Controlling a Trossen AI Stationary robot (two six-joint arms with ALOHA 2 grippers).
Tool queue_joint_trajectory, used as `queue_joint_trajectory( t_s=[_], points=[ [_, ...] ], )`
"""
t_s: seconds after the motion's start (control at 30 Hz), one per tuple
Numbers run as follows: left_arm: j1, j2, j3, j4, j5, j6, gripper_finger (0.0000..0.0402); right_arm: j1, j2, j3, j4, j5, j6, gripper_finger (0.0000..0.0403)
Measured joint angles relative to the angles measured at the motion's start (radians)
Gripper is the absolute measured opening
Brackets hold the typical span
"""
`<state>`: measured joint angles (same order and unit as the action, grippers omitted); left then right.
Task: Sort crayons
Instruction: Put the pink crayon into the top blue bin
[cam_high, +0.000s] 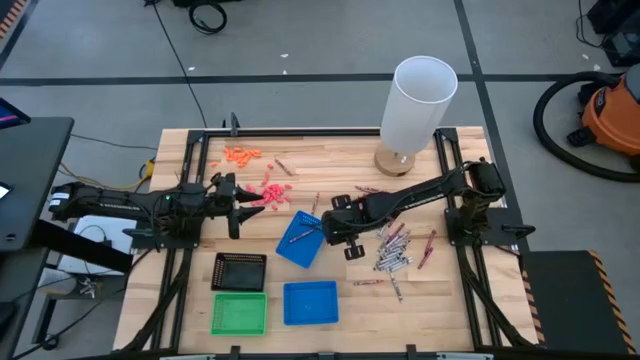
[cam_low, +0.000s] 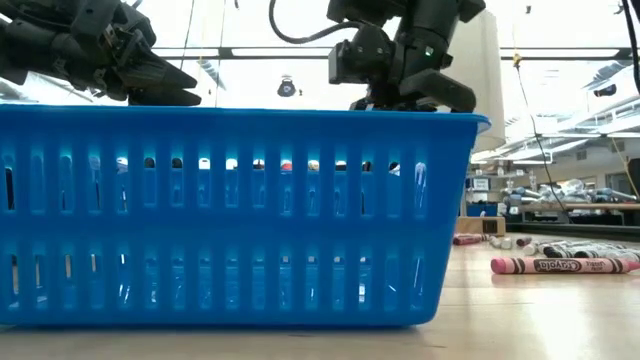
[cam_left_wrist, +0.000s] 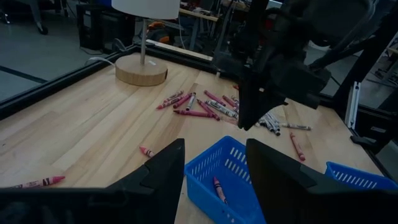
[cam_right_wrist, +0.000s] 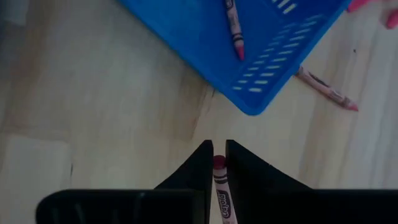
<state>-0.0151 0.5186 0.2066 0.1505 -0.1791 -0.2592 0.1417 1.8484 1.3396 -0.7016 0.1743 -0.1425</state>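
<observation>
two arms are over the bench (cam_high: 200, 150), but only the right gripper (cam_right_wrist: 219, 155) carries something. its fingers are pinched on a red crayon (cam_right_wrist: 220, 180), and the tip of it looks out between the fingertips. in the wrist view the long axis of this crayon runs along the fingers, so it points ahead toward the near corner of the tilted blue tray (cam_right_wrist: 249, 56). this tray sits around the middle of the bench, rotated against the bench edges, and it already holds one red crayon (cam_right_wrist: 234, 25). the gripper is just beside that corner, on the side facing the loose pile (cam_high: 392, 250), not yet above the inside of the tray. so the coming move seems to depend on this: the tray lies straight ahead of the crayon tip, and the arm must probably carry it forward over the wall before letting go. if it lets go too early, the crayon could fall outside the corner.

the left gripper (cam_left_wrist: 214, 168) waits with its fingers spread apart and holding nothing, near the left edge side of the same tray. more crayons lie toward the right edge of the bench, closer to the right arm.
</observation>
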Motion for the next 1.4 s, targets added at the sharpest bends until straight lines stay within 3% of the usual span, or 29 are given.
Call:
queue_joint_trajectory(
  t_s=[0.2,0.47,0.67,0.77,0.97,1.23,1.4],
  points=[
    [0.0,0.0,0.0,0.002,0.0,0.0,0.0183,0.017,-0.001,0.066,-0.049,0.07,-0.018,0.0049],
    [0.0,0.0,0.0,0.002,0.0,0.0,0.0183,0.026,-0.002,0.101,0.078,0.097,-0.113,0.0049],
    [0.0,0.0,0.0,0.002,0.0,0.0,0.0183,0.034,-0.002,0.101,0.211,0.088,-0.172,0.0049],
    [0.0,0.0,0.0,0.002,0.0,0.0,0.0183,0.03,-0.002,0.101,0.288,0.023,-0.163,0.0049],
    [0.0,0.0,0.0,0.001,0.0,0.0,0.0183,-0.021,-0.003,0.06,0.485,-0.192,0.001,0.0049],
    [0.0,0.0,0.0,0.001,0.0,0.0,0.0183,-0.09,-0.003,-0.074,0.754,-0.238,0.315,0.0049],
    [0.0,0.0,0.0,0.001,0.0,-0.007,0.0183,-0.115,-0.003,-0.124,0.784,-0.238,0.431,0.0049]
  ],
)
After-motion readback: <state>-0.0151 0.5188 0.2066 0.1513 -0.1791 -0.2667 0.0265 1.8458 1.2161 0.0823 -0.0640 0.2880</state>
